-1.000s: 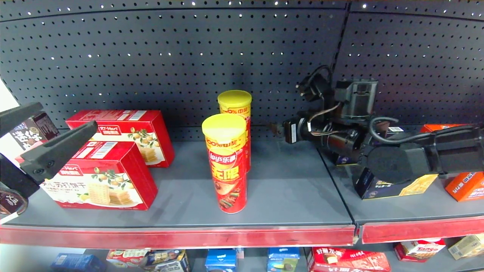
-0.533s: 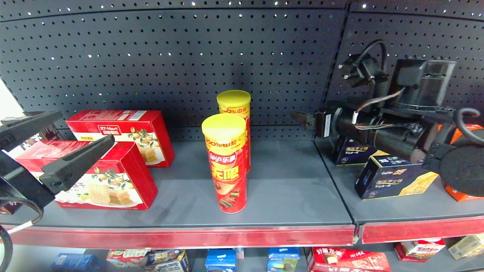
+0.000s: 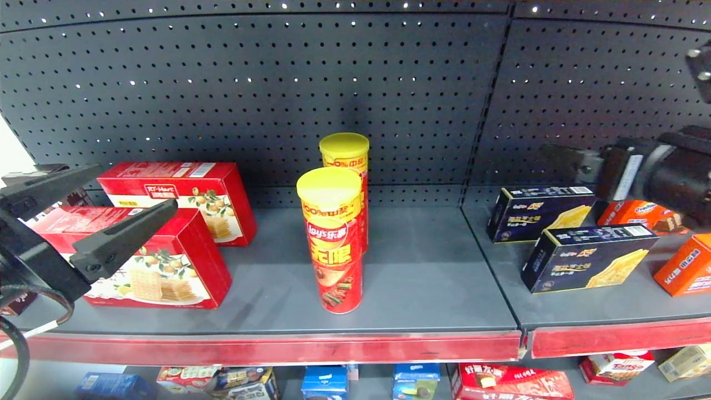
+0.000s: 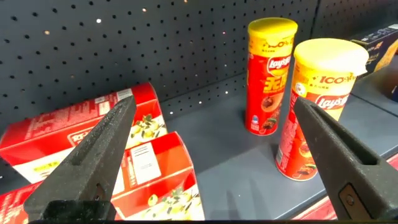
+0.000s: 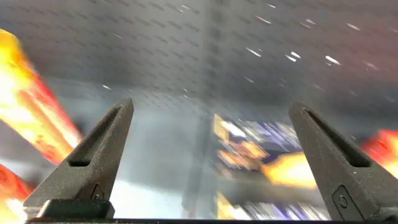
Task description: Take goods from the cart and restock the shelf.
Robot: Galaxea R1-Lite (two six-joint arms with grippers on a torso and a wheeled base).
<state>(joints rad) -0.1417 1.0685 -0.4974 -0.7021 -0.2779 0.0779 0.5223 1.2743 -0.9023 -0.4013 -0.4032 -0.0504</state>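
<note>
Two red chip cans with yellow lids stand mid-shelf, the front can (image 3: 331, 239) (image 4: 314, 112) just ahead of the back can (image 3: 345, 161) (image 4: 267, 74). My left gripper (image 3: 138, 185) (image 4: 212, 102) hovers open and empty at the shelf's left end, in front of two red biscuit boxes (image 3: 150, 261) (image 4: 81, 134). My right gripper (image 3: 558, 155) (image 5: 211, 106) is open and empty, up at the right above two dark blue boxes (image 3: 589, 255), well clear of the cans.
Orange boxes (image 3: 686, 264) sit at the far right. The grey shelf (image 3: 422, 278) has bare room either side of the cans. A red front lip (image 3: 261, 347) edges it, a pegboard wall (image 3: 278, 83) backs it, and several goods fill the lower shelf (image 3: 322, 383).
My right arm has pulled back to the right, away from the cans, uncovering the dark blue boxes. My left gripper has shifted a little rightward. The cans have stayed put.
</note>
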